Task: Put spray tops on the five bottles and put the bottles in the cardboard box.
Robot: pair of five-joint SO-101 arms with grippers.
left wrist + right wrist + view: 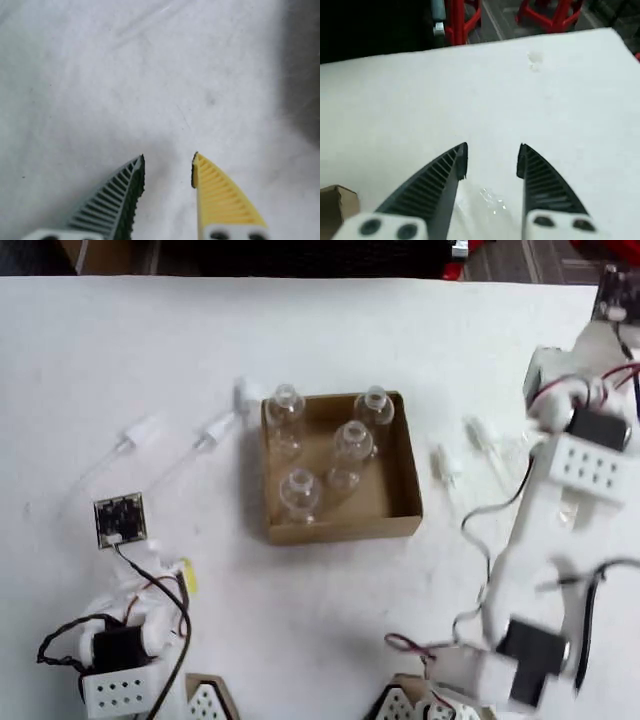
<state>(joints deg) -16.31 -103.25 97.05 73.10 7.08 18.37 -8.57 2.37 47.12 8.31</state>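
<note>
Four bottles (pixel 351 445) stand upright, necks up, inside the cardboard box (pixel 340 528).

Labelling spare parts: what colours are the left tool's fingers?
The left tool has one yellow finger and one dark grey; left wrist view shows it best.

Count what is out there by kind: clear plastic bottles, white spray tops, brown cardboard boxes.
Clear plastic bottles: 4, all standing uncapped inside the box
White spray tops: 5, loose beside the box, 3 on one side and 2 on the other
Brown cardboard box: 1
Total: 10
</note>
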